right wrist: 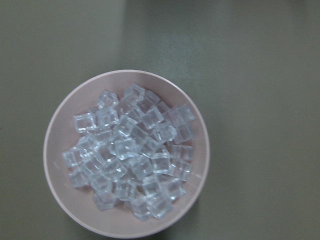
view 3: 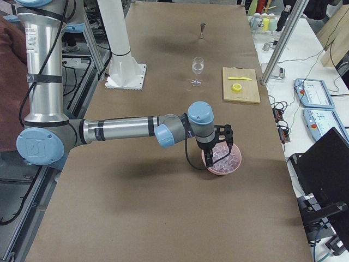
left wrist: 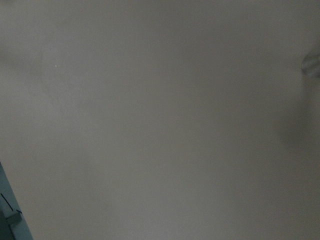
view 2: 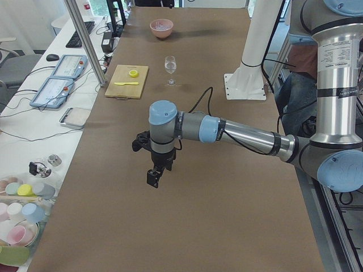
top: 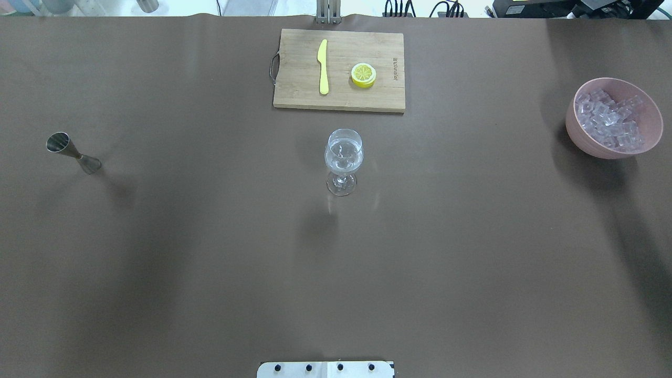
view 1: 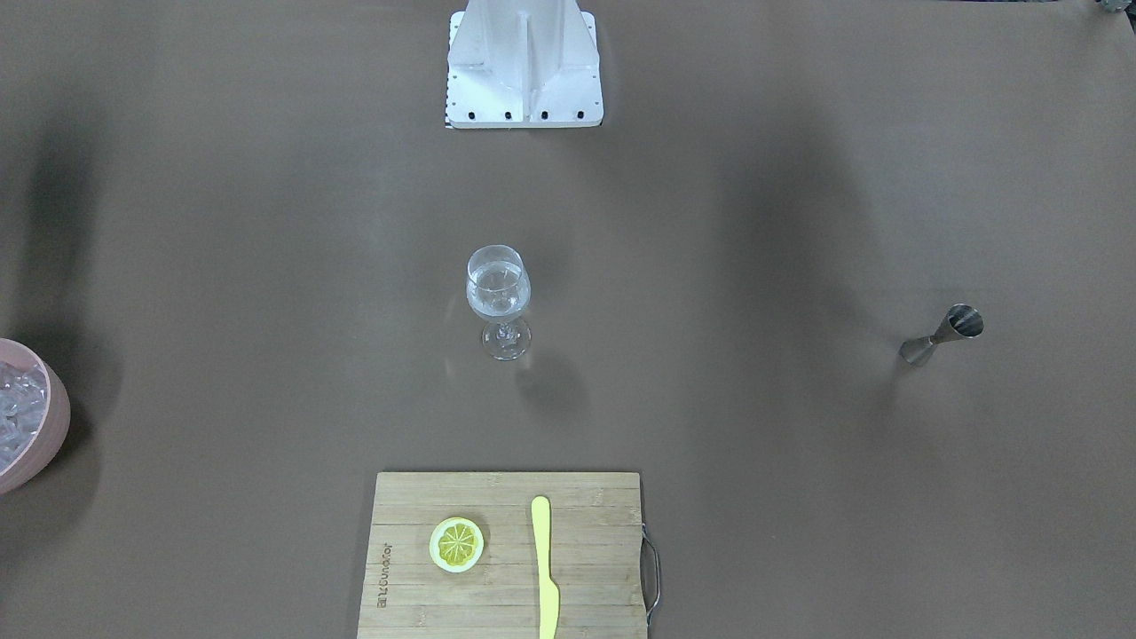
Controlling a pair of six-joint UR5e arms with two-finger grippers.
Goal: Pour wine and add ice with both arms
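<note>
The clear stemmed glass (top: 344, 157) stands upright at the table's middle with a little clear wine in its bowl (view 1: 499, 297). The ice (top: 609, 119) fills the pink bowl (top: 577, 136) at the table's right end. In the right wrist view the ice (right wrist: 130, 155) lies straight below the camera. My right gripper (view 3: 218, 152) hangs just over the bowl, and I cannot tell whether it is open or shut. My left gripper (view 2: 154, 177) points down over bare table at the left end, and it is open. No fingers show in either wrist view.
The steel jigger (top: 73, 152) stands at the table's left end. A wooden cutting board (top: 294, 89) at the far side carries a yellow knife (top: 323, 65) and a lemon slice (top: 363, 74). The white pedestal (view 1: 524, 67) stands at the robot's side.
</note>
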